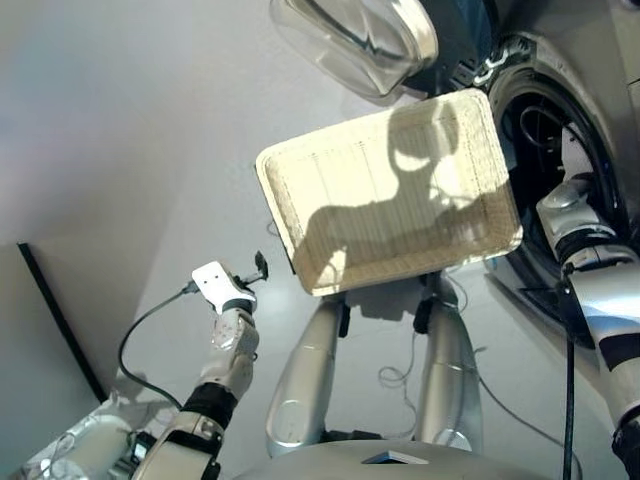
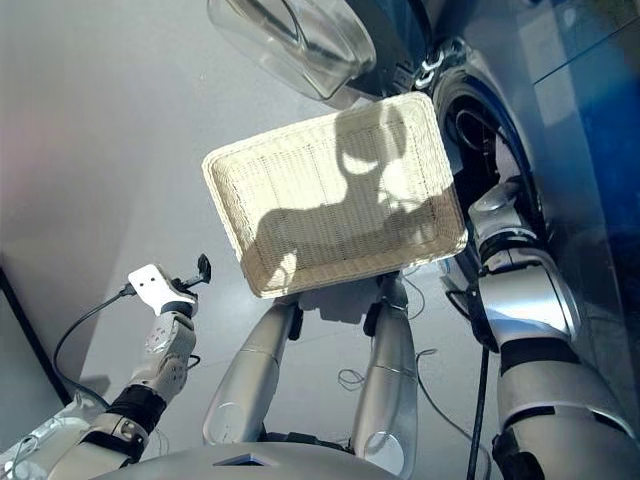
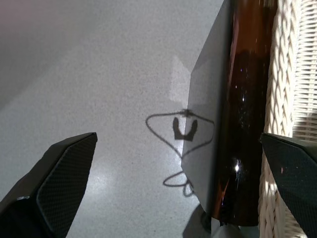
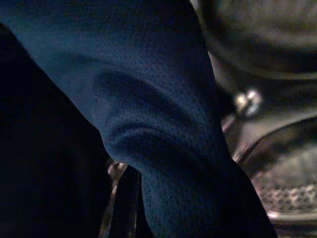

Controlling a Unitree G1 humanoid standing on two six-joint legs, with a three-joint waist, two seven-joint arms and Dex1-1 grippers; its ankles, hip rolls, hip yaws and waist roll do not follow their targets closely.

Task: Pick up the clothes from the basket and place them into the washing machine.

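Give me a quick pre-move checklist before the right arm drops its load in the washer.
1. Door swung open, clear of the porthole: ok.
2. Right arm reaches into the washing machine opening: ok.
3. Navy blue cloth hangs right in front of the right wrist camera, drum behind: ok.
4. Right jaws' state, hidden by cloth: cannot tell.
5. Basket empty, no clothes left: ok.
6. Left gripper open, empty, beside the basket rim: ok.
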